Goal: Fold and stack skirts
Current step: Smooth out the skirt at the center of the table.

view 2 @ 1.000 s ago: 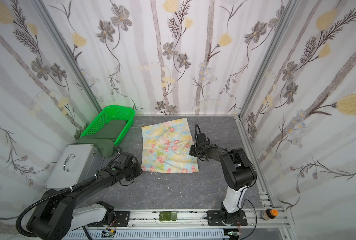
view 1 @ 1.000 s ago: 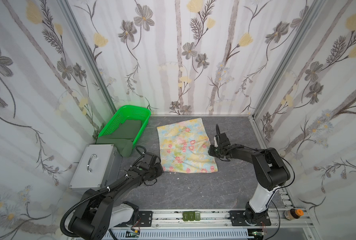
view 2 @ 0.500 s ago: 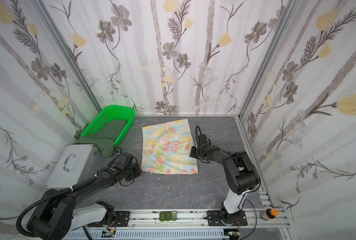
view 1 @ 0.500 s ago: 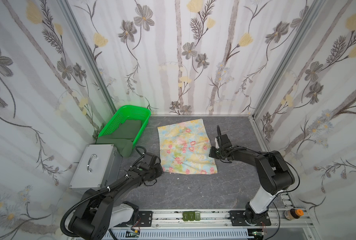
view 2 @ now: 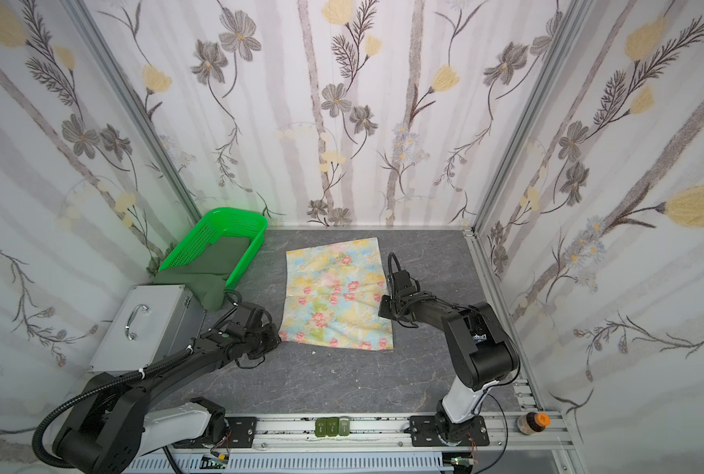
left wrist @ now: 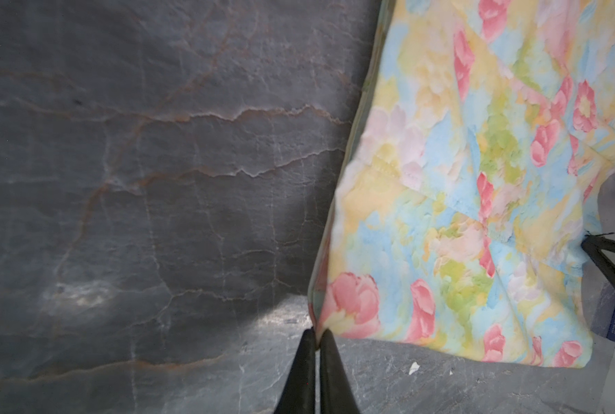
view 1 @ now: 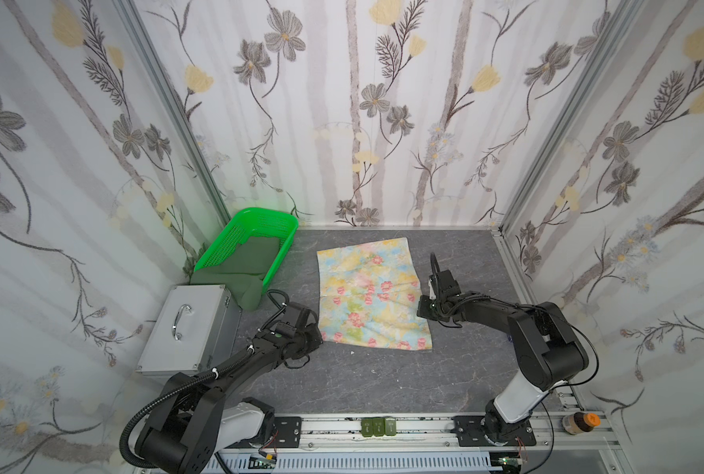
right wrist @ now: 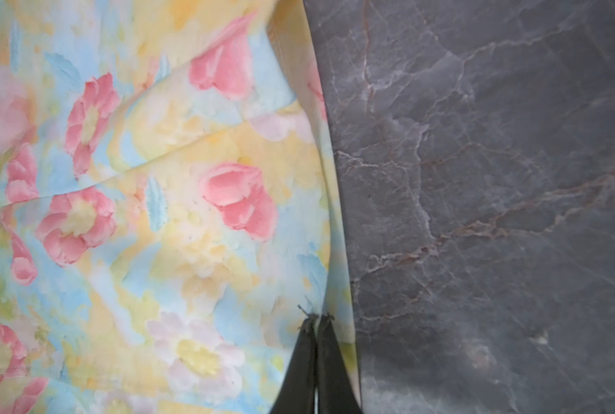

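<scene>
1. Currently, the floral skirt [view 1: 371, 293] lies spread nearly flat in the middle of the dark marbled tabletop [view 1: 362, 381], with a few diagonal creases across it.
2. In the left wrist view, the left gripper [left wrist: 317, 335] has its tips pressed together on the skirt's near-left corner, and the cloth there is puckered up to the pinch.
3. In the right wrist view, the right gripper [right wrist: 317, 319] is likewise closed, nipping the skirt's right edge. In both top views this grip sits partway along that edge, not at a corner.
4. The dark green skirt [view 1: 252, 262] is untouched. It lies in the green mesh basket [view 1: 268, 217], and one end spills over the basket's near end beside the metal case [view 1: 190, 324].
5. I judge the step in hand to be the straightening of the floral skirt, with the fold itself not yet begun.
6. The next move probably calls for both grippers to let go and the right one to shift toward the near-right corner for a new grip.
7. The grips are uneven, so the free near-right corner may drag. A slow, level pull would help the cloth lie square.
</scene>
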Controlling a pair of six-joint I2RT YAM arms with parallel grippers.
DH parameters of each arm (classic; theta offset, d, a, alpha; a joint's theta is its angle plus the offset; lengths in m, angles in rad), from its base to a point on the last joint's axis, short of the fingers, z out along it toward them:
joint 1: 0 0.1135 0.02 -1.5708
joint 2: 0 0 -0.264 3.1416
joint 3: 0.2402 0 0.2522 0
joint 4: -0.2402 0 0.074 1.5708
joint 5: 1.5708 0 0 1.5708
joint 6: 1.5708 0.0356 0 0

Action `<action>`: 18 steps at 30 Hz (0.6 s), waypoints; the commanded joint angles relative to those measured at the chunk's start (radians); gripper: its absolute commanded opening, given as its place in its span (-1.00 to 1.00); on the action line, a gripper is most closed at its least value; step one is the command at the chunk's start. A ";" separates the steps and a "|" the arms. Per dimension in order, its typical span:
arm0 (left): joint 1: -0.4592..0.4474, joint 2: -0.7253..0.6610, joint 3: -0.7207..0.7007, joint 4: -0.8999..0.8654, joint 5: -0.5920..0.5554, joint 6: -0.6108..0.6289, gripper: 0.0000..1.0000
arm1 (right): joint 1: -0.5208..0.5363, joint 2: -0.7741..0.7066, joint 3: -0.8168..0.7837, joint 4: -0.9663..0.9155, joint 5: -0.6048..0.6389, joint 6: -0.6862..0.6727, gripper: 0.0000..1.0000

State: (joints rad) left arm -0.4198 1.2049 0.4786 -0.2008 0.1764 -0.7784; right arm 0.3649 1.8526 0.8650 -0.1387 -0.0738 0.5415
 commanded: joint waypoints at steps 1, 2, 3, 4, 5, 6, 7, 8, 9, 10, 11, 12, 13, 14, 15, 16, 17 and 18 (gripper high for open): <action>-0.002 -0.013 -0.002 0.000 -0.009 0.010 -0.76 | -0.002 -0.012 -0.005 0.021 0.014 0.000 -0.42; -0.002 -0.025 -0.004 -0.002 -0.008 0.015 -0.58 | -0.003 -0.031 -0.010 0.016 0.014 -0.003 -0.34; -0.002 -0.040 -0.009 -0.002 -0.009 0.016 -0.40 | -0.001 -0.052 -0.014 0.009 0.018 -0.003 -0.26; -0.002 -0.059 -0.013 -0.003 -0.011 0.015 -0.24 | -0.002 -0.076 -0.019 -0.003 0.025 -0.005 -0.14; -0.002 -0.080 -0.020 -0.003 -0.011 0.013 -0.02 | -0.002 -0.104 -0.022 -0.022 0.033 -0.008 -0.12; -0.003 -0.098 -0.022 -0.004 -0.009 0.013 0.11 | -0.001 -0.129 -0.026 -0.036 0.036 -0.012 -0.10; -0.002 -0.118 -0.025 -0.005 -0.006 0.013 0.17 | 0.000 -0.158 -0.035 -0.051 0.037 -0.012 -0.06; -0.002 -0.133 -0.026 -0.006 0.000 0.013 0.22 | -0.001 -0.184 -0.047 -0.062 0.034 -0.011 -0.02; -0.002 -0.146 -0.027 -0.006 0.005 0.013 0.31 | 0.000 -0.214 -0.062 -0.069 0.024 -0.011 0.00; -0.002 -0.149 -0.024 -0.006 0.007 0.013 0.35 | 0.002 -0.243 -0.080 -0.078 0.014 -0.011 0.01; -0.002 -0.142 -0.019 -0.004 0.010 0.015 0.37 | 0.003 -0.275 -0.099 -0.083 0.003 -0.010 0.05; -0.003 -0.129 -0.011 -0.005 0.013 0.018 0.37 | 0.004 -0.301 -0.104 -0.085 -0.013 -0.009 0.07; -0.005 -0.110 -0.001 -0.005 0.019 0.023 0.37 | 0.007 -0.321 -0.151 -0.087 -0.029 -0.006 0.09; -0.009 -0.088 0.009 -0.005 0.021 0.029 0.37 | 0.012 -0.338 -0.174 -0.085 -0.049 -0.004 0.10; -0.013 -0.070 0.016 -0.004 0.023 0.033 0.37 | 0.017 -0.353 -0.191 -0.085 -0.064 0.000 0.11; -0.018 -0.048 0.022 -0.003 0.021 0.040 0.36 | 0.023 -0.367 -0.215 -0.082 -0.076 0.007 0.12; -0.022 -0.028 0.030 -0.003 0.019 0.048 0.35 | 0.030 -0.383 -0.240 -0.077 -0.088 0.014 0.13; -0.025 -0.011 0.035 -0.003 0.021 0.053 0.34 | 0.036 -0.398 -0.262 -0.076 -0.099 0.024 0.13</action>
State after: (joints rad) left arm -0.4385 1.1610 0.4969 -0.2050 0.1921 -0.7567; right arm 0.3901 1.4822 0.6392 -0.2241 -0.1181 0.5415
